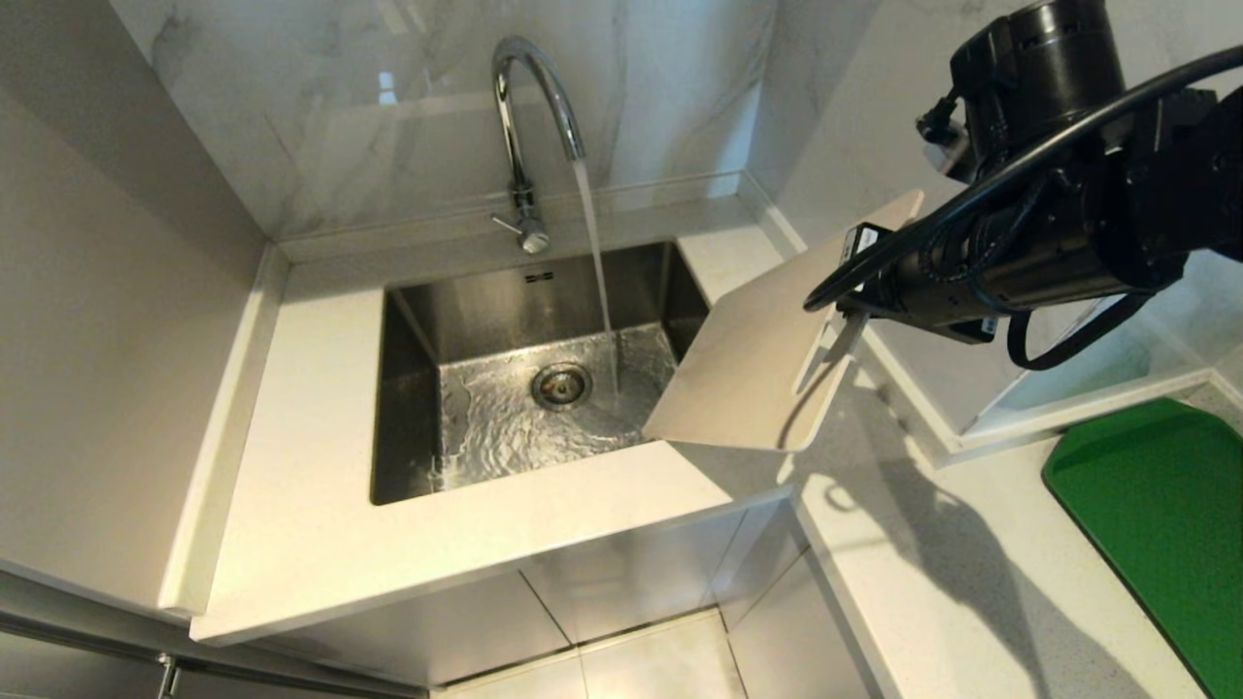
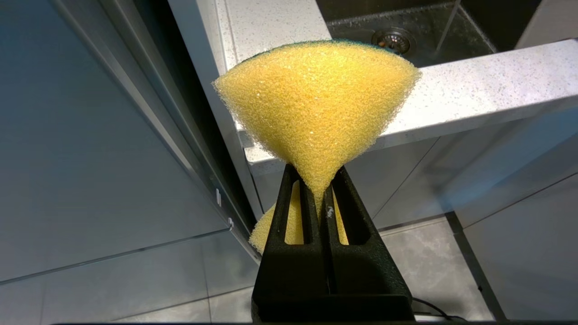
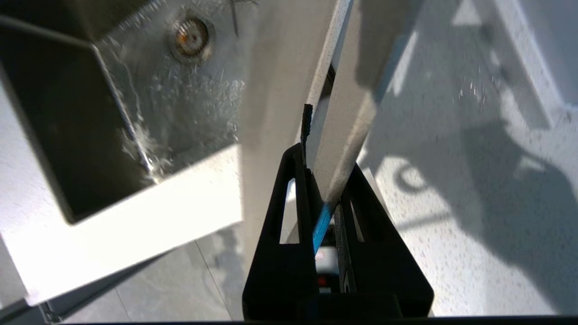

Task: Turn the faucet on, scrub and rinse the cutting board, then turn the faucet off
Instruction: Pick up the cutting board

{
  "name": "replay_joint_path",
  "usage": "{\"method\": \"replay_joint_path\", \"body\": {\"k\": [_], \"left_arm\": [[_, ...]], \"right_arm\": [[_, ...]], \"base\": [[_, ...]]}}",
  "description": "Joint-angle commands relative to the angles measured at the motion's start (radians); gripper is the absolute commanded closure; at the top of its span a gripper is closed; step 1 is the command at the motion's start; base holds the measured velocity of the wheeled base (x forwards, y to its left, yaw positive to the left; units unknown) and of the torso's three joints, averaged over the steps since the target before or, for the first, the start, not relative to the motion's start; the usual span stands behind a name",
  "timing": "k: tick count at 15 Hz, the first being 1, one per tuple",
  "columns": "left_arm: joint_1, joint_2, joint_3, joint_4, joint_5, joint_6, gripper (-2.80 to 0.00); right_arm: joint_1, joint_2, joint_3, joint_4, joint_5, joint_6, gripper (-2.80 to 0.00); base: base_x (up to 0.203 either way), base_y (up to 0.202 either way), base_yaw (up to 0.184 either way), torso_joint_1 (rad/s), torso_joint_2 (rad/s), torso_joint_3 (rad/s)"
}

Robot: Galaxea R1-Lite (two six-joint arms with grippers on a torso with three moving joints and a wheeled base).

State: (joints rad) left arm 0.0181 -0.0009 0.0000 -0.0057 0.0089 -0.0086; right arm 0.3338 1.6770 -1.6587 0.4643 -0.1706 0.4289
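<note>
The cutting board (image 1: 753,364) is hanging edge-gripped by one end, and that is the main risk: it is a broad, smooth plate pinched only at its rim, so once water starts hitting it the wet plastic could be slipping or pivoting in the grip and dropping into the sink (image 1: 408,388) — or the far corner could be knocking the sink's right rim, over which it is now tilting. The faucet (image 1: 529,116) is running behind the sink, its stream falling just right of the drain (image 1: 560,384) and just short of the board, so splash onto the counter (image 1: 320,515) around the sink is another likely nuisance. The right gripper (image 3: 323,180) is holding its fingers narrow, clamping the board's thin edge between them, above the sink's right side. The left gripper (image 2: 321,189) is sitting low, in front of the sink and below the counter's edge, its fingers squeezing the yellow sponge (image 2: 316,104) hard enough that it is fanning out above them.
</note>
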Motion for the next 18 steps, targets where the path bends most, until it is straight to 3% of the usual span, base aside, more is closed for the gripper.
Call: {"method": "replay_joint_path", "body": {"k": [1, 6, 13, 18], "left_arm": [[0.0, -0.004, 0.0, 0.0, 0.0, -0.001, 0.0], [0.0, -0.004, 0.0, 0.0, 0.0, -0.001, 0.0], [0.0, -0.004, 0.0, 0.0, 0.0, -0.001, 0.0], [0.0, -0.004, 0.0, 0.0, 0.0, 0.0, 0.0]], "right_arm": [[-0.008, 0.0, -0.058, 0.001, 0.0, -0.004, 0.0], [-0.007, -0.001, -0.108, -0.042, 0.028, -0.11, 0.0], [-0.008, 0.044, -0.292, -0.046, 0.071, -0.051, 0.0], [-0.008, 0.04, -0.295, -0.006, 0.077, -0.052, 0.0]], "base": [[0.0, 0.0, 0.0, 0.0, 0.0, 0.0], [0.0, 0.0, 0.0, 0.0, 0.0, 0.0], [0.0, 0.0, 0.0, 0.0, 0.0, 0.0], [0.0, 0.0, 0.0, 0.0, 0.0, 0.0]]}}
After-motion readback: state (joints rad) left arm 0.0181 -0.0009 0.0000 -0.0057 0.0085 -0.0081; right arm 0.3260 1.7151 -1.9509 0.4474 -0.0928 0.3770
